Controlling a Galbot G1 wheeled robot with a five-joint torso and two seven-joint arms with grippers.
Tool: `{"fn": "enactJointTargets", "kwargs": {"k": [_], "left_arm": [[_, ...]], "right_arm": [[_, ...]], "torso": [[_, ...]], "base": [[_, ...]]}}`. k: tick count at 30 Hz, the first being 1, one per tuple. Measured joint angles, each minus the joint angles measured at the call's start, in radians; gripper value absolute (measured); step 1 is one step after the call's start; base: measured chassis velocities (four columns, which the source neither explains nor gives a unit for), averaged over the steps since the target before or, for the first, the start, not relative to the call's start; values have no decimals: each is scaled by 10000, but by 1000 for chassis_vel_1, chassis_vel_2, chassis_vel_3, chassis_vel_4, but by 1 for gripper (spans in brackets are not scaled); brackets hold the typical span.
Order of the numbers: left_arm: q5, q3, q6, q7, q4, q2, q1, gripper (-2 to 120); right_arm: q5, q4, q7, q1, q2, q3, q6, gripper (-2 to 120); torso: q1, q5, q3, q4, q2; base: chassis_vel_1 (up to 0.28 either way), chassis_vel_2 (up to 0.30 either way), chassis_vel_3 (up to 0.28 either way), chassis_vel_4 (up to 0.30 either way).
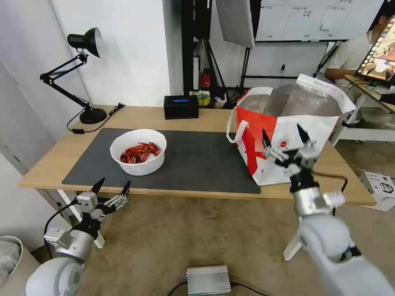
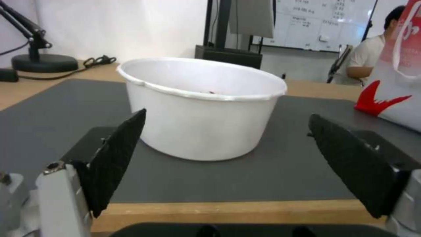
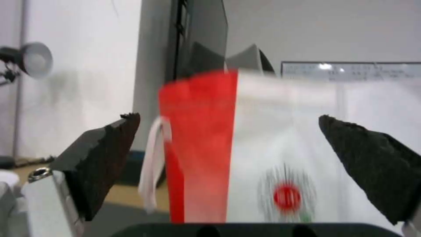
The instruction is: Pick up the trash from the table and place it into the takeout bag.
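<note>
Hovering spread-fingered and empty, left gripper point(image 1: 112, 186) faces the bowl point(image 1: 138, 151), right gripper point(image 1: 285, 138) the takeout bag point(image 1: 288, 135).

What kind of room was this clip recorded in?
Probably an office or lab workspace: a wall whiteboard, a black articulated desk lamp on the light wood table, and a grey studio light panel on a stand.

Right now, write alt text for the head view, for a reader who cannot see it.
A white bowl of red crayfish shells sits on a dark grey mat on a light wood table, with an open white-and-red takeout bag at the right. The left gripper hovers open before the near table edge, and the right gripper is open in front of the bag.
</note>
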Motion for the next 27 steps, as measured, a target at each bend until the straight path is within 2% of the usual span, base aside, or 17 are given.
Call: {"fn": "enactJointTargets", "kwargs": {"k": [9, 13, 17, 27], "left_arm": [[20, 195, 31, -29, 104, -13, -210, 100], [22, 222, 39, -19, 157, 60, -249, 100], [22, 227, 54, -9, 179, 114, -277, 100], [20, 241, 82, 2, 190, 129, -303, 100]], "right_arm": [[-1026, -381, 98, -1509, 1476, -21, 275, 100], [-1300, -500, 149, -2096, 1907, -232, 319, 100], [-1449, -512, 192, -2378, 2139, -373, 248, 100], [-1699, -18, 223, -2645, 2167, -700, -260, 100]], "torso": [[0, 1, 1, -1, -1], [0, 1, 1, 0, -1], [0, 1, 1, 0, -1], [1, 1, 2, 0, 0]], "base": [[0, 0, 0, 0], [0, 0, 0, 0], [0, 0, 0, 0], [0, 0, 0, 0]]}}
